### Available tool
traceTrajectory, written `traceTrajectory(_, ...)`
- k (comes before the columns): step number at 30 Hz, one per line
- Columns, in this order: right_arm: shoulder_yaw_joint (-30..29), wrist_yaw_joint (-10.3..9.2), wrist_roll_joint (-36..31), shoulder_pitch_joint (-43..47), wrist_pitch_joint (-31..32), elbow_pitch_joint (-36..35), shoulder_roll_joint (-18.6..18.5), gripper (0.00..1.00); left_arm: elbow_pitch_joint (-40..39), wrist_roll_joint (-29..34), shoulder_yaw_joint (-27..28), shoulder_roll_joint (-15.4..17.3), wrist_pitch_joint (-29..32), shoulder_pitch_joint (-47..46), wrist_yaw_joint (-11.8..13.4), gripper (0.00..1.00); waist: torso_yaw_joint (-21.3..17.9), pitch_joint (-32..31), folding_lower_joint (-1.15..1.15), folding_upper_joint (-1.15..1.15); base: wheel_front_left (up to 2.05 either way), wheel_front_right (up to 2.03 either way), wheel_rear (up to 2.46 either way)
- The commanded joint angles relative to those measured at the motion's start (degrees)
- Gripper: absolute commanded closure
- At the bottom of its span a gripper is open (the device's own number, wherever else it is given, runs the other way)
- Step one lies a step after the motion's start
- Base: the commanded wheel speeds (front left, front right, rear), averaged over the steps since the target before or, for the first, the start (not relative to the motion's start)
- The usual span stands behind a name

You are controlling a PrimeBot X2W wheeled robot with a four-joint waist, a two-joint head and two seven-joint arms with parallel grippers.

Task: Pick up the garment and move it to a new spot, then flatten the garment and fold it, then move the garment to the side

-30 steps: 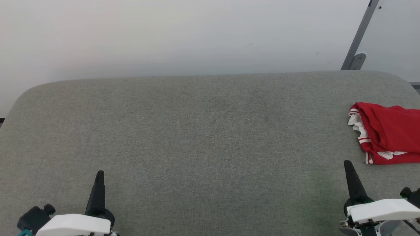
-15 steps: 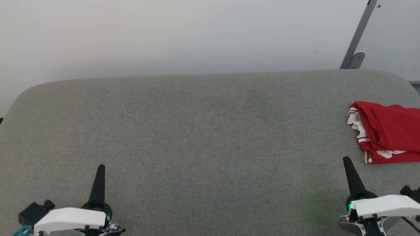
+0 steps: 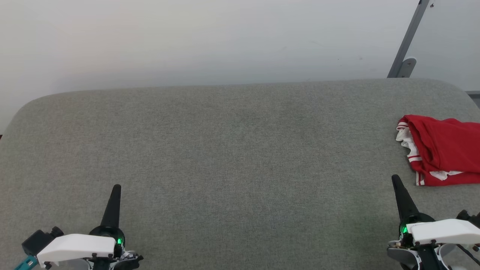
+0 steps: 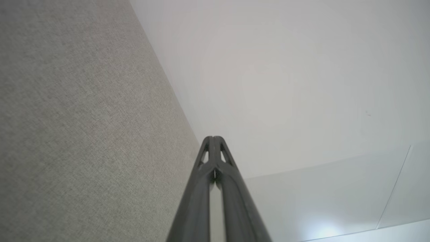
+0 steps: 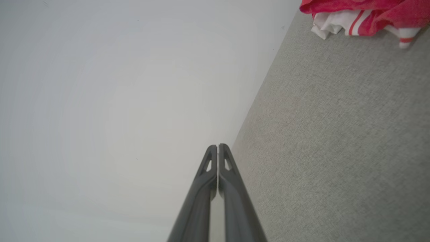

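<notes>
The garment (image 3: 442, 150), red with white striped sleeve edges, lies folded at the right edge of the grey fabric table (image 3: 232, 150); it runs off the head view's right side. In the right wrist view the garment (image 5: 362, 13) sits at the top right corner. My right gripper (image 3: 394, 179) is shut and empty, its tips a short way in front and left of the garment, not touching it. At the lower left my left gripper (image 3: 117, 187) is shut too, holding nothing, far from the garment. Both wrist views show the fingers pressed together: left gripper (image 4: 213, 138), right gripper (image 5: 217, 146).
A pale wall rises behind the table's far edge. A grey metal strut with a bracket (image 3: 407, 48) leans at the far right behind the table.
Both grippers have crept a little forward, away from the near edge. The head camera has tilted slightly, so the table and garment sit a bit higher in view. The garment has not moved.
</notes>
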Motion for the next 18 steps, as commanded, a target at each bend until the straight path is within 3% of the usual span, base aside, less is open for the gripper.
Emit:
traceTrajectory(1,-0.3,0.02,1.3,-1.2,0.6,-0.2,0.1,1.00,-0.1,-1.8,0.4,0.1,0.4,-1.4,-0.2,1.00,0.0,0.0,0.00,0.00,0.00,0.00,0.00)
traceTrajectory(18,-1.1,0.02,8.4,-2.4,2.7,0.3,0.7,1.00,1.0,-9.3,0.9,-0.2,2.7,-2.9,-0.3,1.00,-0.3,0.3,0.00,0.00,0.00,0.00,0.00)
